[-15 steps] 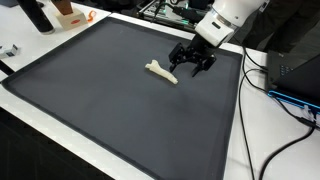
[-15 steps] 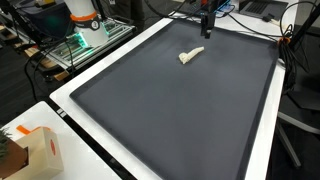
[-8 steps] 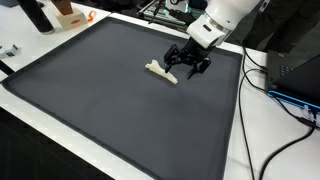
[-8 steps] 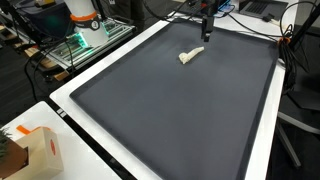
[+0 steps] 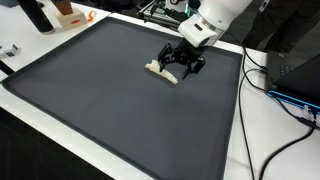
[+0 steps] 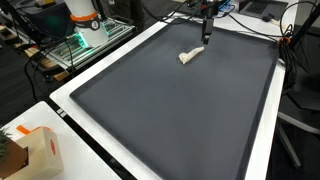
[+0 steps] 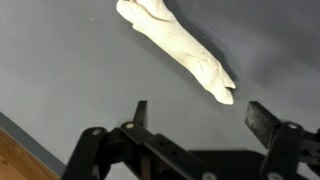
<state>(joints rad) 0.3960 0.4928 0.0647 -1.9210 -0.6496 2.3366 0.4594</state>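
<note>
Wrist view is showing the gripper (image 7: pixel 200 115) hanging low over a dark grey mat (image 7: pixel 60 70), its two dark fingers spread wide with nothing between them. Just ahead of the fingertips, and apart from them, a pale twisted piece (image 7: pixel 175 45), cream-coloured and tapering, is lying flat on the mat and slanting across the frame. The spread looks wider than the piece is thick, which is suggesting that the jaws are standing released to clear it on either side. The piece itself is lying loose, with nothing propping or pinning it.

In an exterior view the arm (image 5: pixel 222 12) is leaning in from the far edge, bringing the gripper (image 5: pixel 178 67) right over one end of the piece (image 5: pixel 157 70). Whether a finger is brushing it cannot be told from there. The opposite angle is placing the piece (image 6: pixel 190 56) near the far end of the mat, just below the fingers.

Around the mat, a white table rim (image 6: pixel 262 150) is framing the scene, cables (image 5: pixel 272 95) are trailing along one side, and an orange-and-white box (image 6: pixel 35 150), a black bottle (image 5: pixel 37 14) and green-lit electronics (image 6: pixel 80 40) are sitting at the margins. All are well apart from the gripper, and none is standing between the fingers and the piece.
</note>
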